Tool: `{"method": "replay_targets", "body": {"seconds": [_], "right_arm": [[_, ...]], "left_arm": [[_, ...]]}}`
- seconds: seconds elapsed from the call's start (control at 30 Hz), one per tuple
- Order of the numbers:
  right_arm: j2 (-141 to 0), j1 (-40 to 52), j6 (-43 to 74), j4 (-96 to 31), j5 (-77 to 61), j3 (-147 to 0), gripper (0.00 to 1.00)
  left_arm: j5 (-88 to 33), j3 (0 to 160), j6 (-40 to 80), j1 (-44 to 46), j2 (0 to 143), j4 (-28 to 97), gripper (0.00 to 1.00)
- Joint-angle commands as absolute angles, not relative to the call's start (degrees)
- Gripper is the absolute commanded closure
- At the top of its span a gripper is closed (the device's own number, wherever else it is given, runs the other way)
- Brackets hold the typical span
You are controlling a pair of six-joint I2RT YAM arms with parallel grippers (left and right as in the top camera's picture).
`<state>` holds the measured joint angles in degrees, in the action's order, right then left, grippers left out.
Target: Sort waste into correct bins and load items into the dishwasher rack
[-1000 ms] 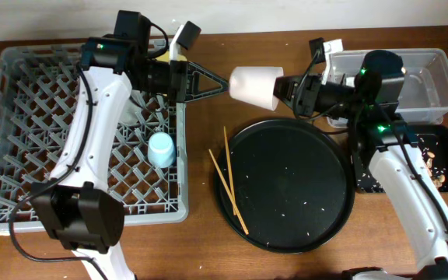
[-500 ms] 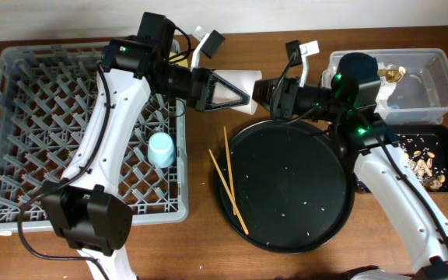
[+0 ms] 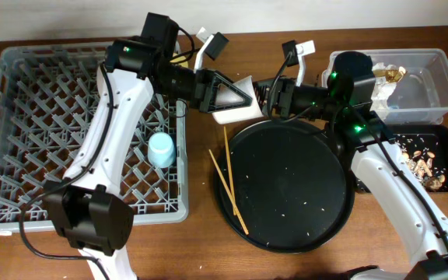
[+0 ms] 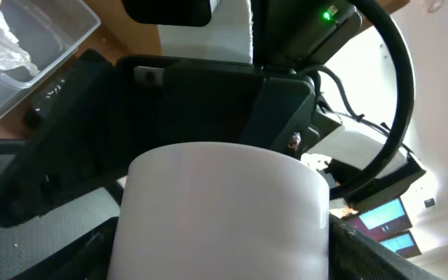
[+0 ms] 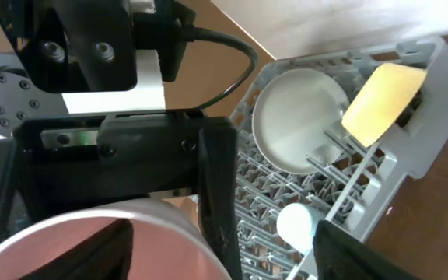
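The pink cup (image 3: 234, 109) hangs tilted over the gap between the dishwasher rack (image 3: 22, 117) and the round black tray, mouth towards the right arm. My left gripper (image 3: 243, 101) is shut on it, and in the left wrist view its pale wall (image 4: 224, 210) fills the space between both fingers. My right gripper (image 3: 264, 97) stands open, one finger inside the cup's pink inside (image 5: 154, 249) and the other well clear. In the rack are a blue cup (image 3: 161, 148), a grey plate (image 5: 298, 117) and a yellow sponge (image 5: 383, 93). Two chopsticks (image 3: 228, 183) lie across the round tray's left edge.
The large round black tray (image 3: 286, 183) sits in the middle with crumbs on it. At the far right the clear tub (image 3: 430, 85) holds tissue and a gold wrapper (image 3: 393, 74). Below it the shallow black tray (image 3: 442, 136) holds food scraps (image 3: 422, 163).
Both arms came together over the middle. The right gripper, which held the cup, has opened; the left gripper has closed round it, and the cup has tilted down.
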<state>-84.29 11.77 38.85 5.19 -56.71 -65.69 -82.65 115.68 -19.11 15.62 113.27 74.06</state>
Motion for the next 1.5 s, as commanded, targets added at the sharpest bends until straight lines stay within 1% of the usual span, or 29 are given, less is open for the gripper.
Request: {"method": "replay_targets", "body": {"seconds": [0.0,0.17,0.47,0.7,0.8,0.87,1.0,1.03,1.1,1.2,1.3,1.37,1.47], "right_arm": [[-84.33,9.32,38.44,5.41,-55.88,-65.58,0.24],[-84.33,7.49,38.41,5.41,-55.81,-65.58,0.24],[-84.33,6.94,38.41,4.93,-55.90,-65.58,0.24],[-84.33,6.59,38.44,4.93,-56.73,-65.58,0.26],[-84.33,6.55,39.11,4.73,-56.66,-65.58,0.27],[-84.33,6.57,39.51,4.71,-56.73,-65.60,0.27],[-84.33,5.89,39.35,2.20,-57.45,-65.60,0.28],[-84.33,0.21,38.85,0.99,-60.97,-65.60,0.29],[-84.33,-5.98,38.54,-0.01,-63.81,-65.60,0.29],[-84.33,-13.52,33.52,-4.80,-64.75,-65.60,0.30],[-84.33,-15.97,28.67,-8.47,-63.81,-65.58,0.30],[-84.33,-16.60,27.40,-9.08,-63.64,-65.58,0.30],[-84.33,-16.99,26.72,-9.69,-63.64,-65.58,0.29]], "left_arm": [[-84.23,116.31,-19.59,13.43,112.92,73.97,0.20],[-84.20,116.31,-19.59,11.05,112.92,74.08,0.20],[-83.99,116.31,-19.59,9.67,112.92,74.19,0.20],[-80.38,116.31,-19.59,9.67,112.92,74.63,0.20],[-68.47,116.31,-19.64,9.74,112.92,77.49,0.20],[-63.68,116.31,-19.68,9.74,112.92,78.52,0.20],[-60.25,116.31,-22.87,10.00,112.92,80.64,0.20],[-52.38,116.31,-22.85,12.47,112.92,81.32,0.20],[-47.40,116.31,-22.85,15.44,112.92,80.84,0.20],[-34.50,116.29,-22.72,23.49,112.95,76.73,0.20],[-24.99,116.29,-20.21,29.74,114.56,73.08,0.20],[-21.69,116.29,-20.18,32.80,117.05,71.77,0.20],[-20.95,116.29,-20.18,36.29,123.09,70.28,0.20]]}}
